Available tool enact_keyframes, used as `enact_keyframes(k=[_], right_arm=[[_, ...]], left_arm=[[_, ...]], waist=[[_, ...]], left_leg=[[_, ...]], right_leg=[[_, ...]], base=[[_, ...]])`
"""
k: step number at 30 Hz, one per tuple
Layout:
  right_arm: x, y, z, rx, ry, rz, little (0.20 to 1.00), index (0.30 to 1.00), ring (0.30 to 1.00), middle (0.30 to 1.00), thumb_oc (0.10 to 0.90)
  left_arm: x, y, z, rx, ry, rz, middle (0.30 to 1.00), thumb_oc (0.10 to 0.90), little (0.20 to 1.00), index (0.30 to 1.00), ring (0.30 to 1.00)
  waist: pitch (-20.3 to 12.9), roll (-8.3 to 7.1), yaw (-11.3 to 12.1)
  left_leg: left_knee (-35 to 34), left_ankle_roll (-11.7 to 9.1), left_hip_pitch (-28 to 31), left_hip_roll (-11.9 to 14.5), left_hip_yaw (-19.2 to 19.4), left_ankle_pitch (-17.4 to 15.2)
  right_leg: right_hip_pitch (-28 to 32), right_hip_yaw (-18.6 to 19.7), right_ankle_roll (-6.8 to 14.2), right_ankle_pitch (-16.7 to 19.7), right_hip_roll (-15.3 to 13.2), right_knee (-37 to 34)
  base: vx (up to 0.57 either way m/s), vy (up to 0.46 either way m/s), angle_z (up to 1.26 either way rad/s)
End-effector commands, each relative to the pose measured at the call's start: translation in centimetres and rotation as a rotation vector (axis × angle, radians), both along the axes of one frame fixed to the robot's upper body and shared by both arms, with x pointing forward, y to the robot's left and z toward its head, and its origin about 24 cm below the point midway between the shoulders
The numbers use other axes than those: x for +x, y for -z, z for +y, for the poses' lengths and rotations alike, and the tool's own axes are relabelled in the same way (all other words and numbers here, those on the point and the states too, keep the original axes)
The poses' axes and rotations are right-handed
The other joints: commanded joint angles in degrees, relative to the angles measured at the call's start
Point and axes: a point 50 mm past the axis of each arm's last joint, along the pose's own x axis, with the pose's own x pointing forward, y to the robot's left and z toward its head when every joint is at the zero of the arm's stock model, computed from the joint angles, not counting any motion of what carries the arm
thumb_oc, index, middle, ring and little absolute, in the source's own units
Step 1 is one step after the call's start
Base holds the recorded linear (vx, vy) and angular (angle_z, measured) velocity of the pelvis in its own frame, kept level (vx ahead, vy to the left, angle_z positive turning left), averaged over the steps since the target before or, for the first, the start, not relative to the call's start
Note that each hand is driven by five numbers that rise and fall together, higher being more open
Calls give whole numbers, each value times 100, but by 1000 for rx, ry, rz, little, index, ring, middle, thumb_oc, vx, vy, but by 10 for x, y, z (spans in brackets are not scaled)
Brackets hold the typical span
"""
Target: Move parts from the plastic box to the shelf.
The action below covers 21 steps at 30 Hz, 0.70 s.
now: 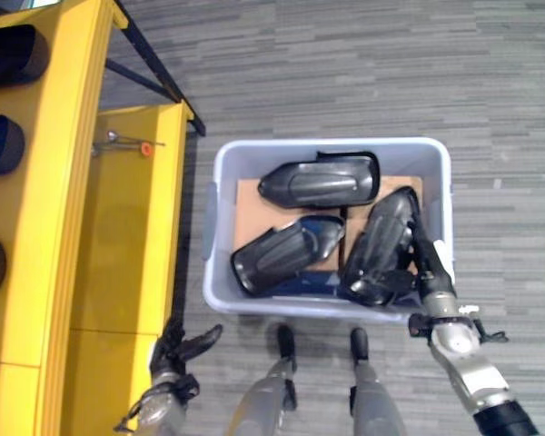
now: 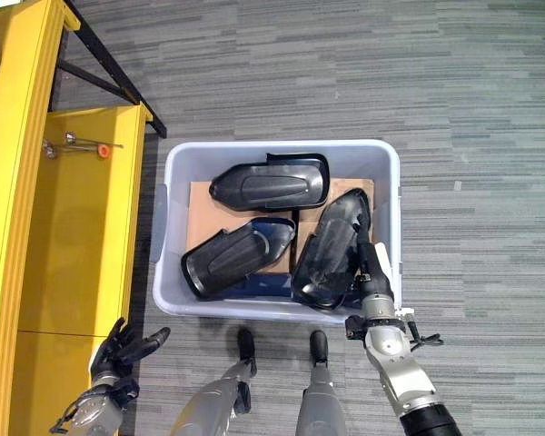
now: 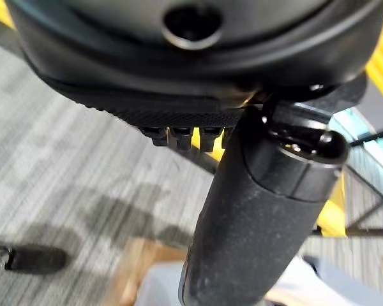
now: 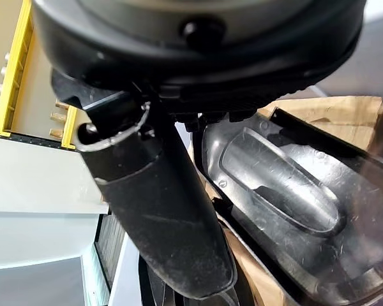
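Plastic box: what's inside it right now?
The plastic box holds three black parts lying on brown cardboard. The right hand reaches in. The parts partly hide the cardboard beneath.

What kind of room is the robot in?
Probably a workshop or factory floor. A grey plastic box holds black moulded parts, a yellow shelf with more dark parts stands beside it, and the floor is grey striped carpet.

The right hand (image 1: 429, 259) fingers sit hidden among parts in the plastic box (image 1: 225, 173).
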Motion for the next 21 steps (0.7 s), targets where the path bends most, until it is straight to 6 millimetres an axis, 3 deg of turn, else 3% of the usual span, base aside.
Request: enact_keyframes(k=[1,10,21], right_arm=[[8,-31,10,9,-64,-166,1000,1000,1000,1000,900],[8,-28,13,16,-84,-154,1000,1000,1000,1000,900],[5,-30,27,23,-147,-168,1000,1000,1000,1000,900]], left_arm=[[-9,-19,44,139,-135,-50,1000,900,1000,1000,1000],[-9,-10,50,145,-171,0,1000,900,1000,1000,1000],[15,-5,19,123,-15,3,1000,900,1000,1000,1000]], waist=[[-239,-169,1],[-199,-199,-27],[-117,-288,-143]], left_leg=[[753,-194,-454,137,230,-279],[718,-200,-468,143,234,-253],[739,-201,-540,176,307,-259]], right_leg=[[45,-45,131,-580,-323,281],[4,-45,130,-579,-320,295],[-133,45,124,-555,-268,328]], base=[[0,0,0],[0,0,0],[1,0,-2]])
